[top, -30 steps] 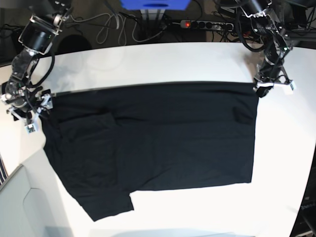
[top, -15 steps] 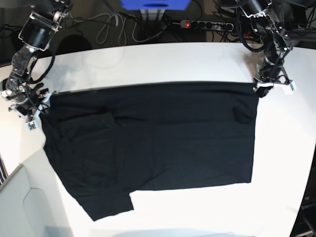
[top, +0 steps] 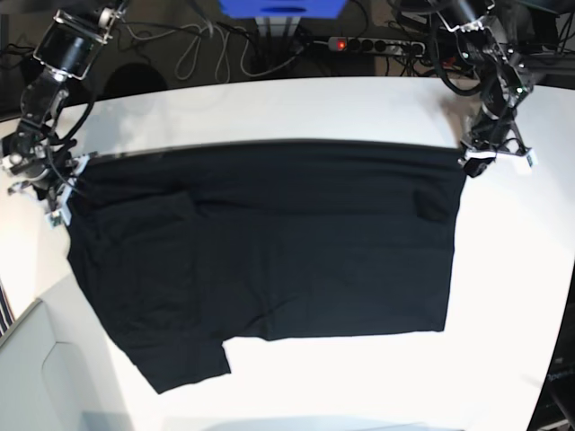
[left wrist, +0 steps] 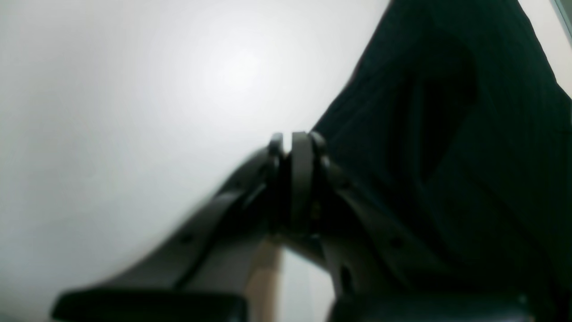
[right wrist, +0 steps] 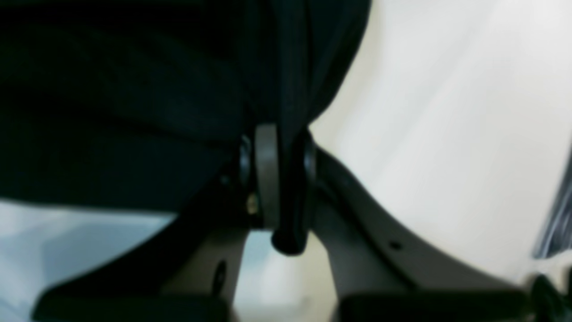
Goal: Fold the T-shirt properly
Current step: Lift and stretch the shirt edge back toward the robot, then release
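The black T-shirt [top: 269, 242] lies spread, plain side up, across the white table [top: 296, 108]; no graphic shows. My left gripper [top: 472, 162] is at the shirt's far right corner, shut on the cloth; in the left wrist view the jaws [left wrist: 297, 147] are closed with black fabric [left wrist: 447, 134] beside and against them. My right gripper [top: 65, 187] is at the shirt's far left corner, shut on the cloth; in the right wrist view the fabric [right wrist: 286, 80] runs down between the closed fingers [right wrist: 266, 174]. The far edge is stretched straight between the two grippers.
A sleeve [top: 184, 364] sticks out at the near left. Cables and a power strip [top: 377, 43] lie behind the table's far edge. A blue box [top: 283, 7] stands at the back. A grey panel [top: 36, 377] sits at the near left corner.
The left gripper has stayed in place; the right gripper has closed on the cloth and moved slightly. The whole shirt slid with it and its near edge moved away from the front.
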Controlling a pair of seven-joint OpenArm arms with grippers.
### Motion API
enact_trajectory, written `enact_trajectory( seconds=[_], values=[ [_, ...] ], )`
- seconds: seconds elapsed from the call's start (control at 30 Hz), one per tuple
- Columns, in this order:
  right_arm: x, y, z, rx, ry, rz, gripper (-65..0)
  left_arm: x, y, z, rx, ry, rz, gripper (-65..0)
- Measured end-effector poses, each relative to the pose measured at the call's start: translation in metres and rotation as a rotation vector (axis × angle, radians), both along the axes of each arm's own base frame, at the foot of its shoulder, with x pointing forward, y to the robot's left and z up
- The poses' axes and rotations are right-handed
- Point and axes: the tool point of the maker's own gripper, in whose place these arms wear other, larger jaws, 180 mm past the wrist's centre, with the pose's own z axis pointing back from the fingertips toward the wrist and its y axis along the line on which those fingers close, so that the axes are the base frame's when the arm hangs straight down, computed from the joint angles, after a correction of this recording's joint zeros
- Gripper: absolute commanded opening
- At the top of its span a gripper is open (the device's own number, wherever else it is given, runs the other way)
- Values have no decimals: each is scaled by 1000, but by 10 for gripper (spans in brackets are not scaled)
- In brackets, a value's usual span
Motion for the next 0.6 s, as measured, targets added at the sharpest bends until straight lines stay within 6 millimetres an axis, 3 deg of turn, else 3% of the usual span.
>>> enact_trajectory(
  seconds=[0.23,0.43,0.6],
  values=[
    [35,-8,34,-76,-37,38,-649,28,-4,44,55,-72,-74,-650],
    [73,11,58,-125,-76,143,-649,65,-11,95,107,-165,-130,-650],
    [85,0,78,-116,-146,93,-649,74,-18,123,143,-213,-164,-650]
  ],
)
